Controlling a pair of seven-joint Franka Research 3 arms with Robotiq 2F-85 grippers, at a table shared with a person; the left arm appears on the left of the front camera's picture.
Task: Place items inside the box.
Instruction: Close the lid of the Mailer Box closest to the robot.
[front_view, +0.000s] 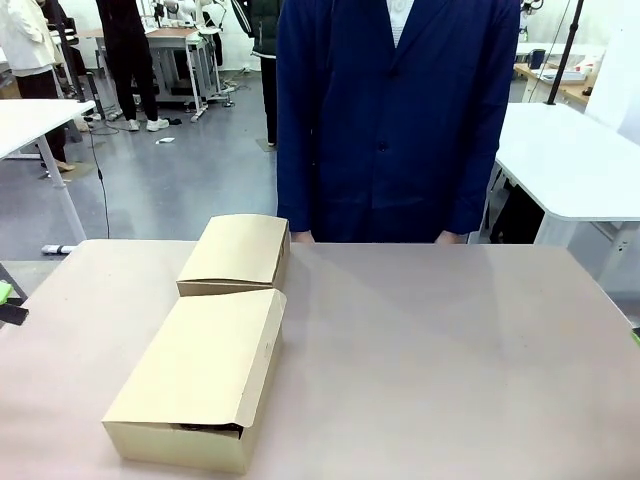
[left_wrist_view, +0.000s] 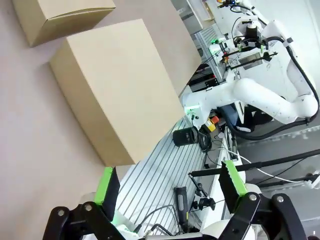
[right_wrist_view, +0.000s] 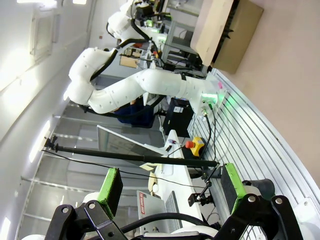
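Observation:
Two tan cardboard boxes lie left of centre on the table. The near box has its lid folded shut, and something dark that I cannot identify shows in the gap at its front edge. The far box is shut too. The pouches, marker and stapler are hidden or out of view. My left gripper is open and empty, off the table's left side, with the near box ahead of it. My right gripper is open and empty, far from the box.
A person in a navy coat stands at the far edge, hands down at the sides. The right half of the table is bare brown surface. White tables stand behind. My left arm shows in the right wrist view.

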